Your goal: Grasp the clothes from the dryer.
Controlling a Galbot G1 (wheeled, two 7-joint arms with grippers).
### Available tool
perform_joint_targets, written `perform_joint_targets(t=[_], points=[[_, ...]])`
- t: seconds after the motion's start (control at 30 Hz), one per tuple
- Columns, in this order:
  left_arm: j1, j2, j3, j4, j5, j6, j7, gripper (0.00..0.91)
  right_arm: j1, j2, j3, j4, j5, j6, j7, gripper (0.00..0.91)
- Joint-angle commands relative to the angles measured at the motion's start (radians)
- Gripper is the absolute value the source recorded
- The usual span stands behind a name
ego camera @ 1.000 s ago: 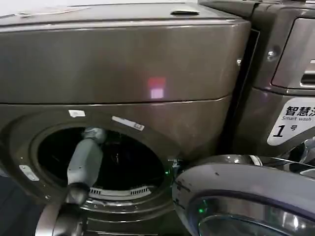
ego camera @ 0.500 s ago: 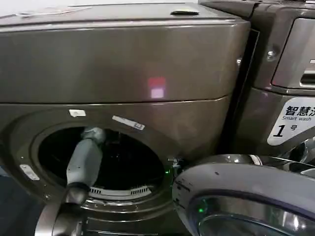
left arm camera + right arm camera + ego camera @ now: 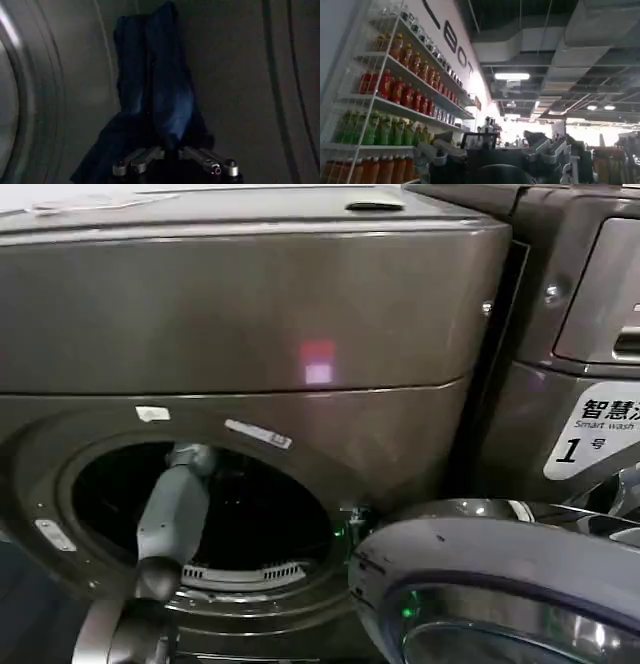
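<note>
While one soft navy bundle, the clothes [image 3: 167, 95], hangs inside the smooth metal drum of the single bronze dryer [image 3: 250, 314], the left gripper [image 3: 172, 155] pinches its lower folds between two fingers; the right gripper [image 3: 495, 160] points toward shelves of bottles [image 3: 395, 100], fingers spread

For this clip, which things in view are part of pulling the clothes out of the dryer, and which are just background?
Part of the job:
- clothes, dark blue, hanging in the left gripper
- dryer, door open, left arm reaching into the drum

Just background:
- neighbouring machine with the "1" sticker
- shelves of bottled drinks
- right gripper, parked, facing the shop
</note>
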Motion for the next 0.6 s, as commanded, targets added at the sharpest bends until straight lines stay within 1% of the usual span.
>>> perform_joint_targets(t=[0.03,0.13,0.17,0.2,0.23,0.3,0.43,0.47,0.5,0.57,0.6], points=[[0.014,0.008,-0.006,-0.072,-0.041,0.011,-0.073,0.0,0.001,0.003,-0.003,0.003,-0.006,-0.004,0.005,0.907],[0.044,0.013,-0.007,-0.133,-0.129,0.004,-0.225,0.0,-0.006,0.009,-0.01,0.022,0.001,-0.036,0.01,0.907],[0.049,0.011,-0.003,-0.141,-0.157,0.013,-0.305,0.0,-0.005,0.01,-0.012,0.026,0.003,-0.038,0.011,0.907],[0.051,0.007,-0.002,-0.147,-0.172,0.02,-0.339,0.0,-0.002,0.011,-0.013,0.028,0.003,-0.041,0.01,0.907],[0.055,0.002,0.004,-0.157,-0.211,0.042,-0.428,0.0,0.002,0.013,-0.019,0.033,0.004,-0.044,0.012,0.907],[0.054,-0.014,0.014,-0.156,-0.297,0.114,-0.518,0.0,0.008,0.016,-0.024,0.038,0.007,-0.038,0.012,0.907],[0.048,-0.042,0.013,-0.132,-0.37,0.153,-0.686,0.0,0.015,0.022,-0.028,0.062,0.007,-0.062,0.027,0.907],[0.049,-0.05,0.011,-0.13,-0.385,0.17,-0.739,0.0,0.015,0.022,-0.029,0.065,0.01,-0.06,0.032,0.907],[0.052,-0.056,0.011,-0.136,-0.416,0.189,-0.779,0.0,0.011,0.025,-0.03,0.063,0.018,-0.026,0.031,0.907],[0.06,-0.067,0.01,-0.151,-0.507,0.25,-0.848,0.0,0.004,0.029,-0.029,0.06,0.019,0.003,0.018,0.907],[0.064,-0.072,0.01,-0.164,-0.579,0.275,-0.878,0.0,-0.002,0.032,-0.026,0.062,0.016,0.002,0.011,0.907]])
